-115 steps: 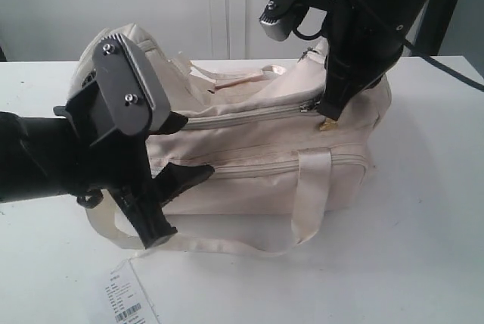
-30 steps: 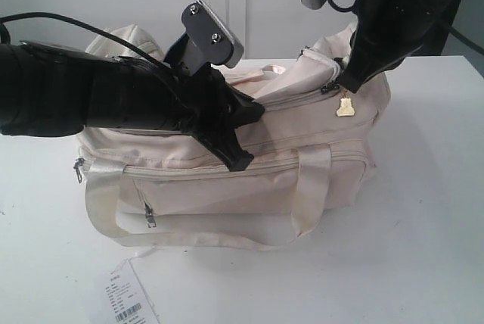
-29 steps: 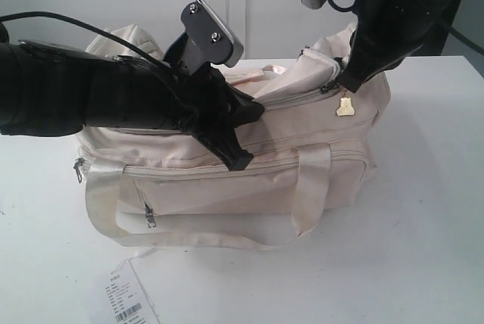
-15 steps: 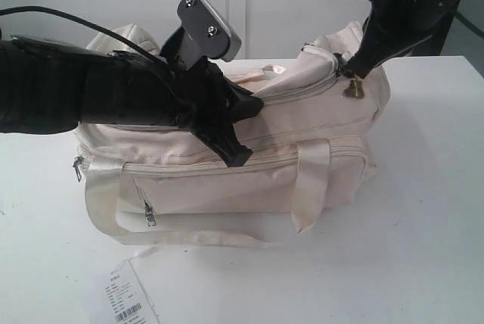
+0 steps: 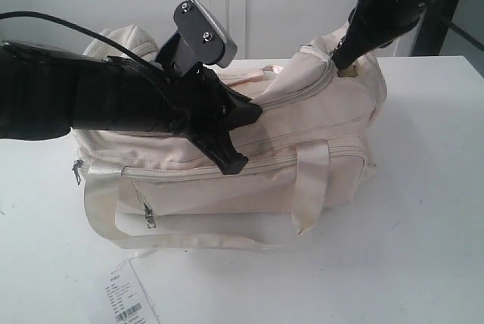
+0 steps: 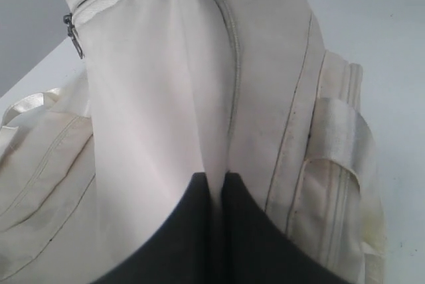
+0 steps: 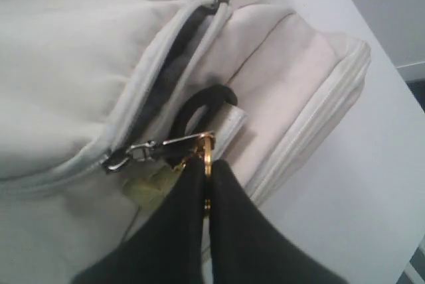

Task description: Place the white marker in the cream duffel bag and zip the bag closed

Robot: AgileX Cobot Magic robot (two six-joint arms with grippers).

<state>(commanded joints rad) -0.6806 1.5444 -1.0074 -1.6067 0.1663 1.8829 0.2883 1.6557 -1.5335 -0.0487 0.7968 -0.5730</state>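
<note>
The cream duffel bag slumps soft on the tabletop; I can't see the white marker. My right jaws pinch the zipper pull, left jaws clamp a fabric fold: slack cloth needs bracing.

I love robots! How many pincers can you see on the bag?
2. The left pincer pinches a fold on top of the cream duffel bag, near its middle. The right pincer grips the zipper pull at the bag's right end. None seems hidden.
</note>
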